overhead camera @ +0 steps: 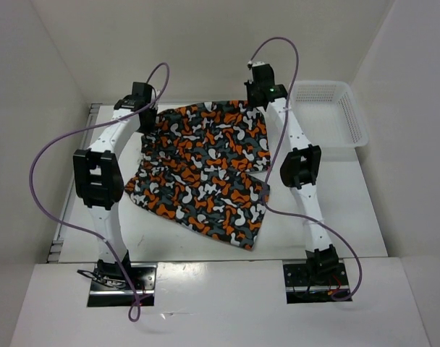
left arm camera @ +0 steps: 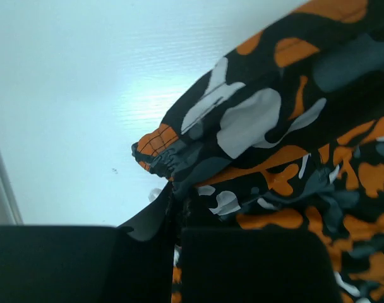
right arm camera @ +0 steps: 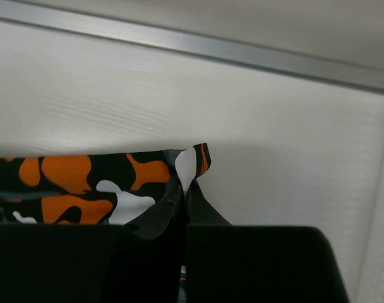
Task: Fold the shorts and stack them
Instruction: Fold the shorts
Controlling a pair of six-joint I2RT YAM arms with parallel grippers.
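The camouflage shorts in orange, black, grey and white lie spread across the middle of the table, one leg reaching toward the near right. My left gripper is at the far left corner of the shorts and is shut on the gathered waistband. My right gripper is at the far right corner and is shut on the hem corner of the shorts. Both corners sit pinched between closed jaws, a little above the table.
A white plastic mesh basket stands at the far right of the table. White walls enclose the table on the left, back and right. A metal rail runs along the far table edge.
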